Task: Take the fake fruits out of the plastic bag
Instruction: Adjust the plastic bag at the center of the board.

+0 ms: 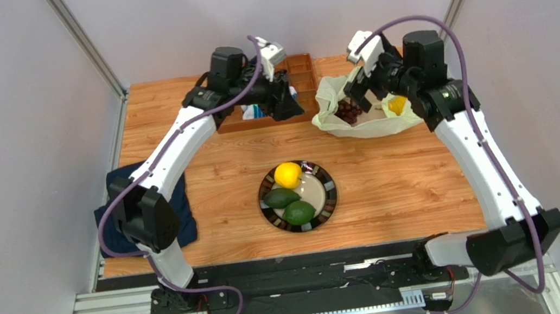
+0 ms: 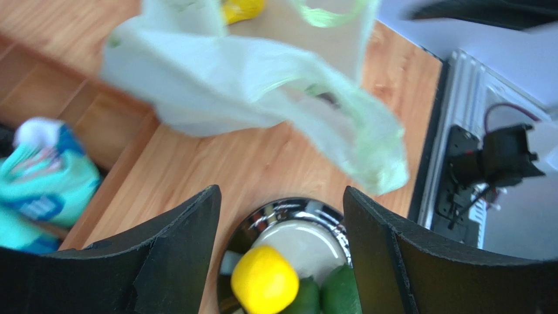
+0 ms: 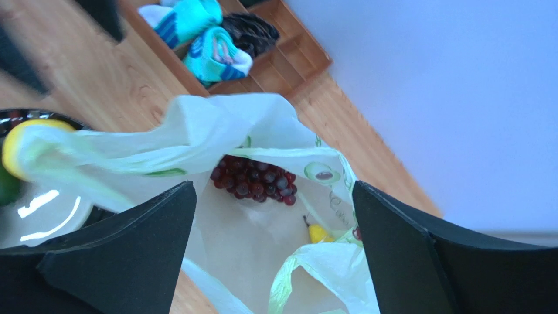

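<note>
Right wrist view: spread, empty right hand (image 3: 273, 188) above plastic bag (image 3: 216, 124) with grape bunch (image 3: 255, 178) and yellow pear; left hand (image 2: 280, 191) likewise spread.

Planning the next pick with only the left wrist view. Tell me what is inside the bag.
Observer: A grape bunch lies inside the bag.
Operator: Report the right gripper.
Observer: The right gripper is open over the bag's mouth, holding nothing.
Operator: Say what lies left of the plate.
Observer: A dark blue cloth, well apart from it.
</note>
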{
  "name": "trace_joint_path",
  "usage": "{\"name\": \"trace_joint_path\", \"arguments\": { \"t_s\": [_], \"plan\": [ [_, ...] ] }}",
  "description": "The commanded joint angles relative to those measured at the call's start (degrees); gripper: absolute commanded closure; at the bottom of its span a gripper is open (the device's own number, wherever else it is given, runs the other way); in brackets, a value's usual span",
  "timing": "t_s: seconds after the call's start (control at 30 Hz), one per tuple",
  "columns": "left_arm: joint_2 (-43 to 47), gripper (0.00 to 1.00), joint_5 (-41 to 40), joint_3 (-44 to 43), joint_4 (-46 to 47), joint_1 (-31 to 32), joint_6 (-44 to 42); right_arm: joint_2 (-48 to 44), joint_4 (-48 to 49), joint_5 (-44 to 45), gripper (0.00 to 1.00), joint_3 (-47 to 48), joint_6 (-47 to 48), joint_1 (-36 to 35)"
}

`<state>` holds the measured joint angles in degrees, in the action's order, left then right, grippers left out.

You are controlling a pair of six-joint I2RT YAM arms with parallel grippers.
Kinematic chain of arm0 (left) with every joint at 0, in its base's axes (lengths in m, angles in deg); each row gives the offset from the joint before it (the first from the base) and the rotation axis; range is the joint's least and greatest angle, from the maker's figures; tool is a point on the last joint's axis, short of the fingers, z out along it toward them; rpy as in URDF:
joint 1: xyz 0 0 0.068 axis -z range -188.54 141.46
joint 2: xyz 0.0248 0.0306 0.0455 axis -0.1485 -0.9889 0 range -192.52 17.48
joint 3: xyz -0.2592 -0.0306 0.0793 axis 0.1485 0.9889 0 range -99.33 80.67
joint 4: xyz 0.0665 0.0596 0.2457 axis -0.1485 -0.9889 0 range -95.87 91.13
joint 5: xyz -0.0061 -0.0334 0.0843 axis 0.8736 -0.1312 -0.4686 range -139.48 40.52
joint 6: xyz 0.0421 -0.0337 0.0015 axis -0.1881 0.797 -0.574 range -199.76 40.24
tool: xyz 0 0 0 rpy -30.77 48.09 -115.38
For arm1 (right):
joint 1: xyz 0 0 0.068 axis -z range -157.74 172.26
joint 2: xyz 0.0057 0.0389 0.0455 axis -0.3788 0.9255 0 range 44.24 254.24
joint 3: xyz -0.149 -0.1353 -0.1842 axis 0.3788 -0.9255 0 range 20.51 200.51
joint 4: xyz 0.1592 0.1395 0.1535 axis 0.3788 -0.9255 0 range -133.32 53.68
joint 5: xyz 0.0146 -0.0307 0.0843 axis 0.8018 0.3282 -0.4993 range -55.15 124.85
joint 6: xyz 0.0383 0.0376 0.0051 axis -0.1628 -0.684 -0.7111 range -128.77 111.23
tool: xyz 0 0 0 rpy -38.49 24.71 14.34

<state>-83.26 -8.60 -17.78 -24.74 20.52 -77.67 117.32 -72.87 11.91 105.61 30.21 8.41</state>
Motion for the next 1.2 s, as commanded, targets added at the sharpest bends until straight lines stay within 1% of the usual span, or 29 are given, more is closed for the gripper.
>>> {"name": "trace_joint_path", "arguments": {
  "t_s": [0.0,0.07,0.1,0.3,0.37,0.4,0.47,0.5,0.53,0.63,0.73,0.77,0.8,0.83,0.9,0.93,0.97,1.0,1.03,1.07,1.1,1.17],
  "plan": [
    [-1.55,0.22,6.84,-6.48,-1.02,5.65,-6.21,5.49,4.56,2.54,0.08,-0.81,-14.71,5.66],
    [-1.64,0.22,6.84,-6.75,-1.2,6.45,-7.53,8.12,4.56,2.46,0.11,-1.25,-16.39,6.63],
    [-1.64,0.22,6.75,-6.75,-1.29,6.97,-7.97,8.74,4.65,2.46,0.15,-1.51,-16.65,6.9],
    [-1.55,0.22,7.72,-7.71,-2.08,8.55,-10.61,11.91,5.53,2.99,0.2,-4.67,-20.16,7.08],
    [-2.78,0.22,3.88,-8.77,-4.26,9.78,-13.05,12.79,5.36,2.72,0.21,-5.03,-21.05,6.99],
    [-3.22,0.24,-1.45,-9.82,-5.24,11.27,-14.55,12.96,5.27,2.72,0.21,-5.12,-21.75,7.08],
    [-4.36,0.26,-6.93,-9.83,-5.69,12.42,-16.93,13.14,5.27,3.08,0.21,-5.65,-22.11,7.08],
    [-4.98,0.26,-10.87,-10.26,-5.51,13.12,-16.85,13.06,5.27,3.34,0.21,-5.82,-22.19,7.08],
    [-5.59,0.27,-11.87,-10.79,-5.68,13.3,-16.77,12.97,5.27,3.86,0.21,-6.52,-22.19,7.08],
    [-8.32,0.34,-13.9,-13.07,-6.82,13.74,-16.94,12.26,5.27,5.26,0.21,-8.54,-22.11,7.34],
    [-10.16,0.51,-16.27,-14.92,-9.27,14.18,-18.96,11.83,5.01,8.15,0.22,-10.83,-22.28,8.39],
    [-11.13,0.8,-16.62,-15.53,-10.51,14.18,-20.09,11.74,3.96,9.65,0.22,-12.75,-21.76,8.75],
    [-11.57,0.99,-16.8,-17.11,-12.0,14.18,-20.71,11.3,3.34,11.58,0.23,-14.16,-21.06,8.84],
    [-11.66,1.0,-17.32,-17.64,-14.45,14.18,-21.07,10.17,3.07,16.3,0.23,-16.35,-20.36,8.75],
    [-10.26,1.0,-18.2,-17.48,-16.14,14.01,-20.72,8.23,0.88,19.5,0.27,-22.59,-18.25,9.71],
    [-7.65,1.0,-17.51,-16.52,-16.4,13.75,-20.2,5.26,-1.22,20.9,0.27,-24.52,-17.46,10.32],
    [-5.79,1.0,-16.29,-13.37,-15.97,13.13,-20.11,3.58,-2.19,21.27,0.28,-28.37,-16.23,11.64],
    [-3.86,1.0,-14.01,-11.52,-15.36,12.87,-19.93,1.65,-3.34,21.36,0.29,-29.98,-15.44,12.08],
    [-0.01,1.0,-12.6,-9.67,-14.4,12.52,-19.49,-0.81,-5.87,21.53,0.29,-31.38,-14.73,12.18],
    [1.68,1.0,-10.93,-6.52,-14.39,11.64,-19.23,-4.75,-7.2,21.27,0.3,-32.79,-13.42,12.18],
    [3.18,1.0,-7.17,-5.18,-14.56,11.2,-18.97,-6.96,-8.43,20.92,0.3,-34.46,-12.97,12.18],
    [6.43,1.0,-3.99,-0.98,-15.18,10.67,-19.05,-11.44,-9.5,18.9,0.29,-35.88,-11.92,12.09]
  ]
}}
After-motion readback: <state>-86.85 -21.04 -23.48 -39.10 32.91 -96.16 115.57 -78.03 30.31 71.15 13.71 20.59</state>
